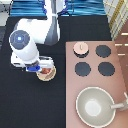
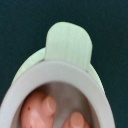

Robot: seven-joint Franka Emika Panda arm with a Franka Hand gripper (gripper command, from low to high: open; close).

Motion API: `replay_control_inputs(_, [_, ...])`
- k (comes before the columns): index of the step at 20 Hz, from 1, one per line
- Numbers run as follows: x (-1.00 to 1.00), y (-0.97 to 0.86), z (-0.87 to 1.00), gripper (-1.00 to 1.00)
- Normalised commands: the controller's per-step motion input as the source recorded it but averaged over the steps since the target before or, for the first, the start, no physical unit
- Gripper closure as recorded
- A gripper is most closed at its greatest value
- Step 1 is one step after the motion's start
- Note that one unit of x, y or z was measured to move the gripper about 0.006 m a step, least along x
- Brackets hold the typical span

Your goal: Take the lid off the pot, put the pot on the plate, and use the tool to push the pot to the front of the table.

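Observation:
The small tan-pink pot (image 1: 46, 74) with reddish contents stands uncovered on the black table (image 1: 30, 107), left of the stove. A thin cream rim around it looks like the plate (image 1: 53, 76). My gripper (image 1: 42, 68) hangs directly over the pot's upper-left edge, a little way clear of it. From the wrist the pot (image 2: 60, 80) fills the view, with the cream plate (image 2: 27, 65) under it and a pale rounded tab (image 2: 69, 42) behind. The lid (image 1: 80, 48) lies on the stove's top-left burner. The spatula tool is out of view.
The pinkish stove board (image 1: 92, 80) with black burners (image 1: 103, 51) fills the exterior view's right. A large grey-beige sink basin with a tap sits at its bottom end. The arm's white body (image 1: 25, 42) looms above the pot.

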Motion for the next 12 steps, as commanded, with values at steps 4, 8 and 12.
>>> replay_control_inputs(4, [-0.41,-0.66,0.63,-1.00])
replay_control_inputs(8, [-0.37,-0.77,0.31,-1.00])
replay_control_inputs(12, [-0.45,-0.76,0.13,-1.00])
